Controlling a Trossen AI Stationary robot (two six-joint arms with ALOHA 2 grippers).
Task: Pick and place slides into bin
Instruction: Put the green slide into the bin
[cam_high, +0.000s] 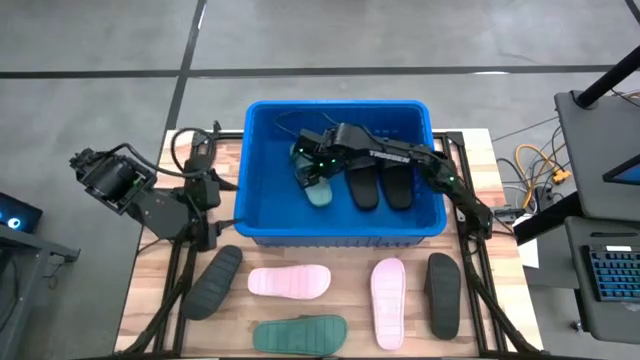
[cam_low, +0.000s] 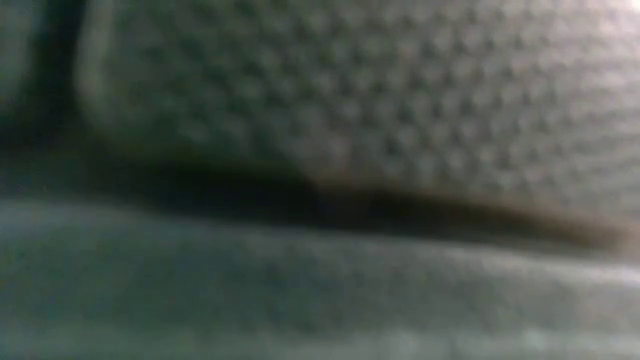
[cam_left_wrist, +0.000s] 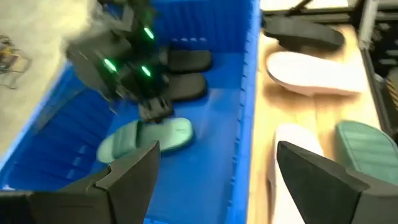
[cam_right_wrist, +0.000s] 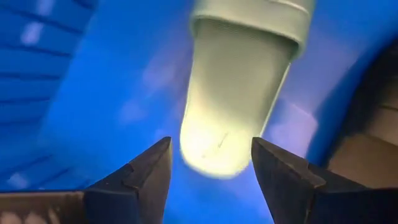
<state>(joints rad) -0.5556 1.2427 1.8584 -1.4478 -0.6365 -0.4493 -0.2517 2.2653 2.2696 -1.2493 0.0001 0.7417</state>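
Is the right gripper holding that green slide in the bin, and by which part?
Nothing held: right gripper open above the green slide, which lies in the bin. Left gripper open, empty.

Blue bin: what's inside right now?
Blue bin holds two black slides, one green slide and the right pincer, open above it. The arm covers the floor beneath.
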